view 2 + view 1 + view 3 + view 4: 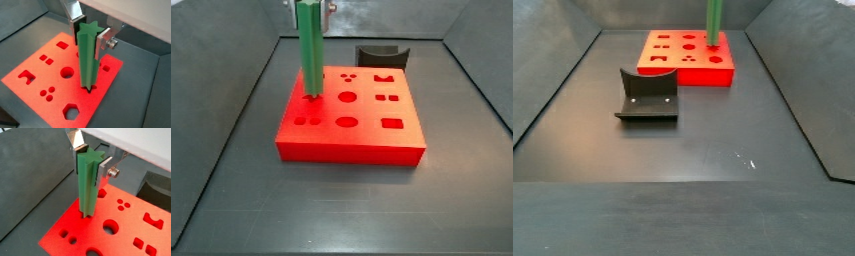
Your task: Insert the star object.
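Note:
My gripper (90, 159) is shut on the star object (87, 185), a long bright green peg with ridged sides, and holds it upright by its top end. Both wrist views show the silver fingers (102, 41) clamping its sides. The peg's lower end (87, 88) meets the top of the red block (40, 75) at a small hole near one edge; how deep it sits I cannot tell. In a side view the star object (310, 55) stands over the block's (352, 140) far left part, with the gripper (311, 6) at the frame's top. In a side view (715, 20) only the peg shows, not the gripper.
The red block has several shaped holes: round (346, 97), square (393, 123), hexagonal (71, 112). A dark grey curved piece (647, 97) lies on the dark floor apart from the block and also shows behind it (378, 55). Sloping grey walls (553, 90) bound the floor.

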